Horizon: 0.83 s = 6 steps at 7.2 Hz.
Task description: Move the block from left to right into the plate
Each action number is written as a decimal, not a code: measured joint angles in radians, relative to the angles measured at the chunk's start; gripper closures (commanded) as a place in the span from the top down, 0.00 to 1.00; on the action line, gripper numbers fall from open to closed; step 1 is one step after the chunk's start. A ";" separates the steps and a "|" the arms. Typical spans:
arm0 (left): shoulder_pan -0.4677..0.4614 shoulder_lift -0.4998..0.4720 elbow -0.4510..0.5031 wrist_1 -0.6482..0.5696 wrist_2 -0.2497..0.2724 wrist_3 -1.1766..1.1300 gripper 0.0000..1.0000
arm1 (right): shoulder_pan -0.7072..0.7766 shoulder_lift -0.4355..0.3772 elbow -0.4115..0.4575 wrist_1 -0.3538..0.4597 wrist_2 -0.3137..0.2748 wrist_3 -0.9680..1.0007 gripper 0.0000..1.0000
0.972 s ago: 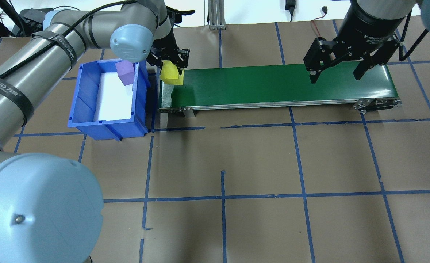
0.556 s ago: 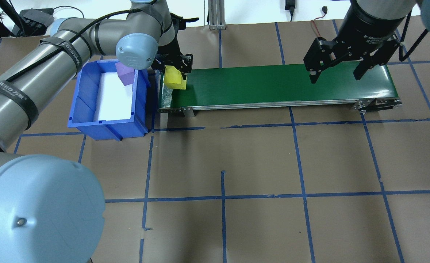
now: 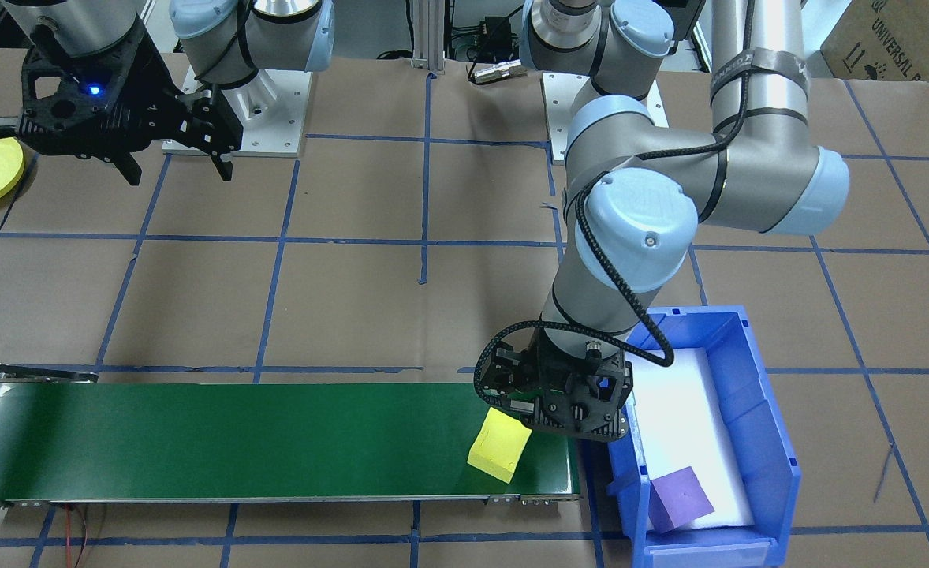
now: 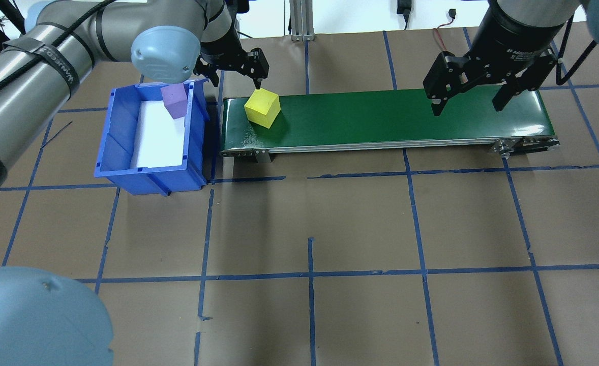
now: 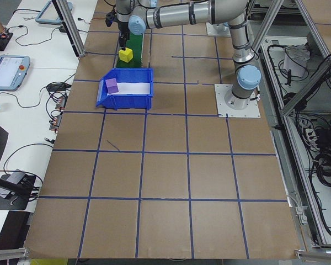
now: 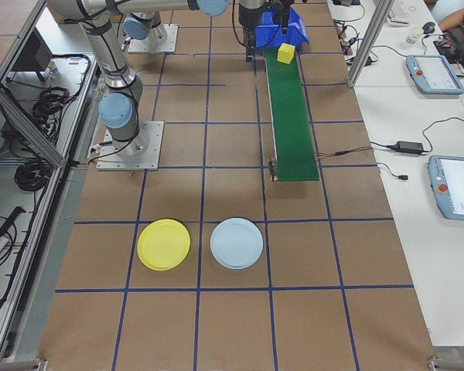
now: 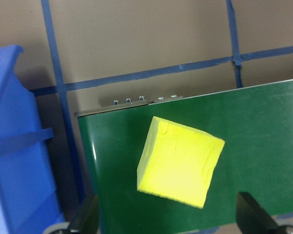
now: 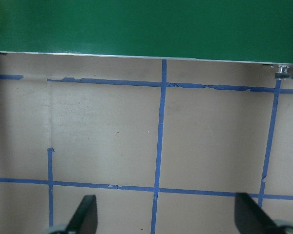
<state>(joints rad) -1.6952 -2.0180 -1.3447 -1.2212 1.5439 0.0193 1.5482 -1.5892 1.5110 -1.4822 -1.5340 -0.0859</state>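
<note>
Yellow block [image 4: 262,108] on green belt [image 4: 391,118], rotated, corner toward far end.

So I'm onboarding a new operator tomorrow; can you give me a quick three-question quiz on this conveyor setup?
1. True or false: the left hand is gripping the yellow block.
2. Where does the purple block sit? A) on the green belt B) in the blue bin C) on a plate
3. Fill in: the right hand hangs open over the table beside the green ____.

Key: 1 false, the block rests free on the belt. 2 B, in the blue bin. 3 belt.
</note>
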 measured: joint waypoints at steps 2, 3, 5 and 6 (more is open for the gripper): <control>0.099 0.007 0.000 -0.008 0.011 0.121 1.00 | 0.000 0.000 0.000 -0.001 0.000 -0.001 1.00; 0.153 -0.003 -0.003 -0.006 0.013 0.224 1.00 | -0.001 0.000 0.000 -0.001 0.000 -0.002 1.00; 0.250 -0.064 0.014 0.035 0.014 0.472 0.91 | -0.005 0.000 0.000 -0.002 0.001 -0.009 1.00; 0.273 -0.101 0.028 0.072 0.016 0.613 1.00 | -0.008 0.000 0.000 -0.003 0.001 -0.012 1.00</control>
<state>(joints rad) -1.4225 -2.1188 -1.3168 -1.1490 1.5600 0.6322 1.5401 -1.5892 1.5109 -1.4848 -1.5325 -0.0977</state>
